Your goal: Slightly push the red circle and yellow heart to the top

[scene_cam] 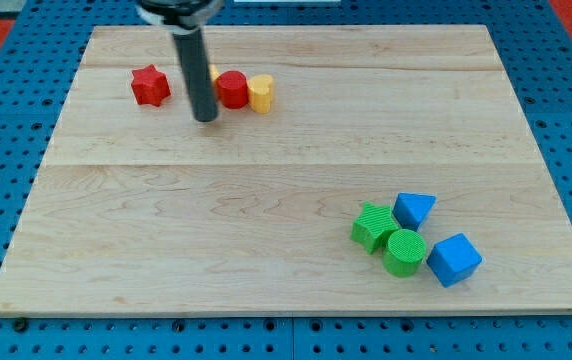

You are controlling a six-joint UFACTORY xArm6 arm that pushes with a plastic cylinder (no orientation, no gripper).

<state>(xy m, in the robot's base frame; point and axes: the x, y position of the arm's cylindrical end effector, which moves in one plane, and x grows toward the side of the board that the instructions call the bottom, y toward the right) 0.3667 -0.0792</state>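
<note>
Our tool is a bare rod with nothing to spread or pinch, and my tip rests on the table just to the view's left of the red circle and a little below it. The red circle sits near the view's top edge of the table, touching or almost touching the yellow heart on its right; a sliver of another yellow block peeks out behind the rod, too hidden for us to name its shape. The red star lies further left, apart from the pair. We judge the main risk to be the angle of approach: from here a push would drive the circle sideways into the heart instead of upward, so we would first need to get below both. The pair could also split, since a single narrow tip pressing off-centre may spin one block away. Too long a stroke could carry them toward the table's top edge. No containers are present; the green and blue blocks cluster well apart at the lower right.
</note>
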